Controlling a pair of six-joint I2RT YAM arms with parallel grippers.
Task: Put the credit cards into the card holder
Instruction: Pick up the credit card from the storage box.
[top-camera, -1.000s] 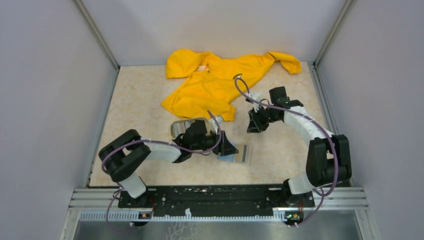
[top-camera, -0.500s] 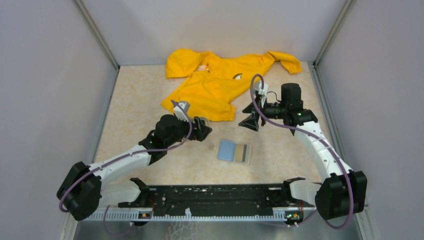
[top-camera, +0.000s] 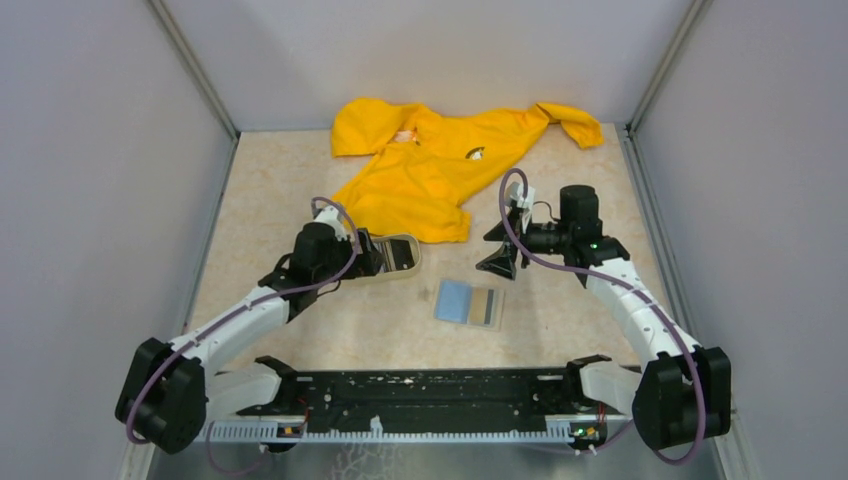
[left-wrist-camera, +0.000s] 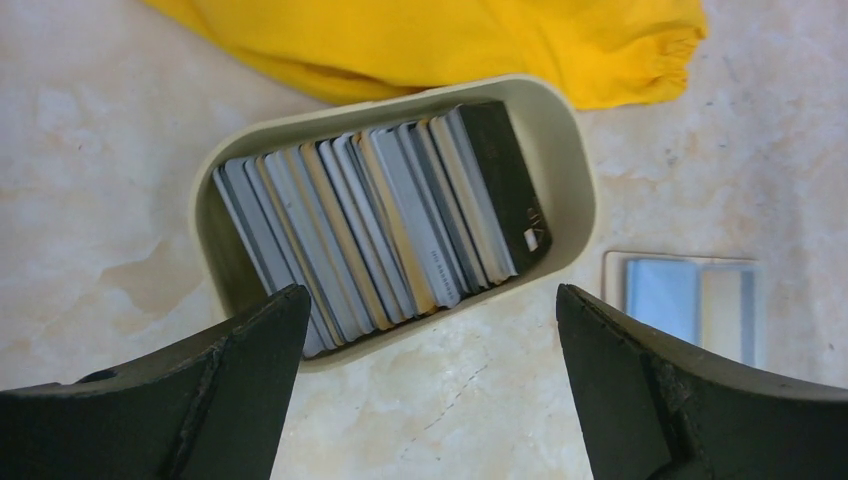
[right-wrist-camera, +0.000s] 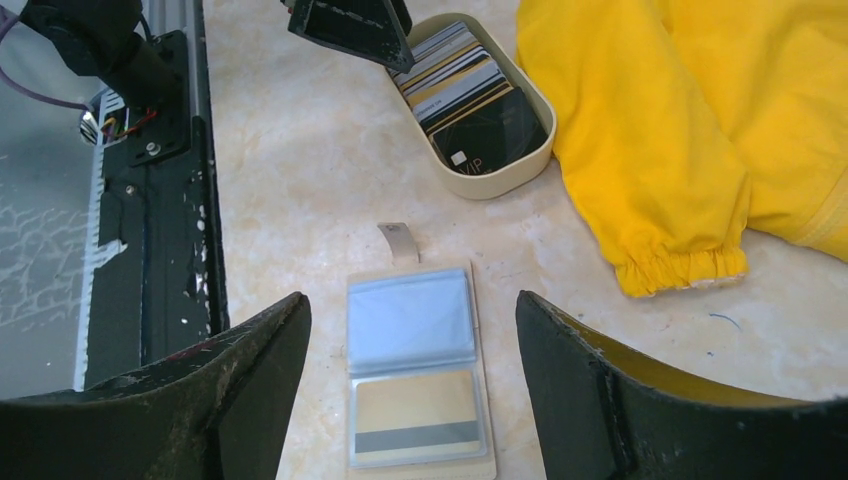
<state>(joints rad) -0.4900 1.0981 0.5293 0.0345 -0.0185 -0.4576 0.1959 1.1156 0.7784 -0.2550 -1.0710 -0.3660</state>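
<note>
Speckled table (top-camera: 270, 190), grey walls (top-camera: 90, 200). The tray (left-wrist-camera: 578, 170) is full of cards (left-wrist-camera: 380, 220). The open holder (right-wrist-camera: 412, 320) has one card (right-wrist-camera: 417, 412). Fingers spread on left gripper (left-wrist-camera: 430, 300) and right gripper (right-wrist-camera: 412, 300).

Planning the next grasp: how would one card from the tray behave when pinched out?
The credit cards look thin and flat, so probably stiff and light. Packed leaning together in the beige tray, neighbours may drag along. Smooth faces could slip.

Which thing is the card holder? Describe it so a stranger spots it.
Find the yellow jacket at the table's far side. Nearer than its cuff lies the card holder, opened flat. Unlike the rimmed beige tray of cards to its left, it shows clear pockets.
</note>
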